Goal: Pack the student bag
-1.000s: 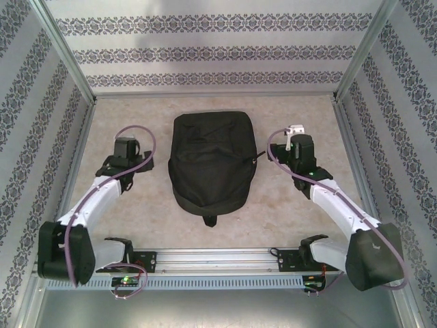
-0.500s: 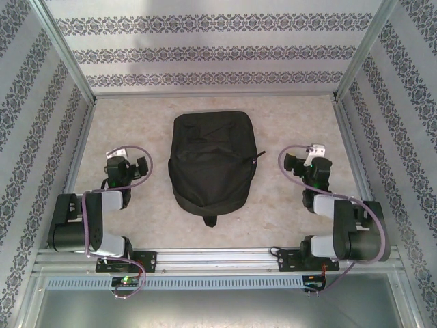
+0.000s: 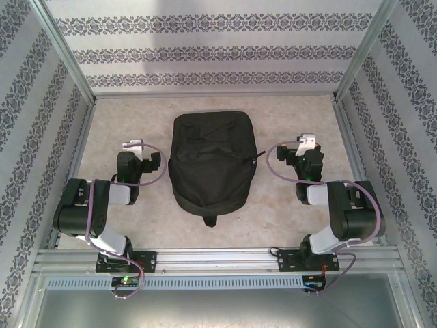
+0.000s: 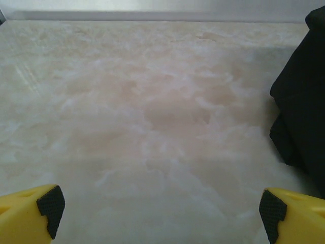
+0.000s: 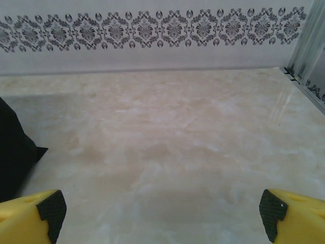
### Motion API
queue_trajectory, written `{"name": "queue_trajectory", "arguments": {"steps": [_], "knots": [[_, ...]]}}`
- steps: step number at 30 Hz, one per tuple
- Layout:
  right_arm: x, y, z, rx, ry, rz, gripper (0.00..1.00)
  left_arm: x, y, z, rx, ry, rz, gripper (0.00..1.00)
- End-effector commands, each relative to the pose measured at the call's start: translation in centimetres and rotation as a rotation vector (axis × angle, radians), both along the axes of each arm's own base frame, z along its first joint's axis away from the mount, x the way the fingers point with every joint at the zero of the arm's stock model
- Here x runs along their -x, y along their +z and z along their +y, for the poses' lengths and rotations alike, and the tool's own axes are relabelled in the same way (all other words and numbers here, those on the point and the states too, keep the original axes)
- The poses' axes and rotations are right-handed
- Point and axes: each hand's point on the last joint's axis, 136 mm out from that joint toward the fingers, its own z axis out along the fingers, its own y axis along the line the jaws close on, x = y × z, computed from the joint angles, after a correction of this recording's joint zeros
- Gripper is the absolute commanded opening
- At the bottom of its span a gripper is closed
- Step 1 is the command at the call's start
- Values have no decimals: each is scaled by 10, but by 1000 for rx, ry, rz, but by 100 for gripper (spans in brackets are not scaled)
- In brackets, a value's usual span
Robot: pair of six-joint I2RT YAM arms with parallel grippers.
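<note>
Beige marbled table [image 3: 287,219]: student bag [image 3: 212,160] lying flat at centre (loop handle toward near edge).

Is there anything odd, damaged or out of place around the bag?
Nothing stands out. The bag lies flat. The left gripper and the right gripper are open, one at each side, apart from it.

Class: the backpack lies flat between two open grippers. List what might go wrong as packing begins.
The backpack is soft and lies flat, so a pull might drag the whole thing instead of opening it. The thin tab sticking out on its right side, likely a zipper pull, is small; the right gripper may slip off it.
</note>
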Motion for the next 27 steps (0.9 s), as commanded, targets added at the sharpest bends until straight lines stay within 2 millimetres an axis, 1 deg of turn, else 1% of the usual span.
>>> {"name": "queue_trajectory", "arguments": {"steps": [1, 27], "knots": [[5, -10, -2, 26, -18, 48, 98, 0, 1, 5, -38, 13, 6, 99], [5, -10, -2, 22, -19, 47, 98, 1, 1, 5, -37, 13, 8, 99]]}}
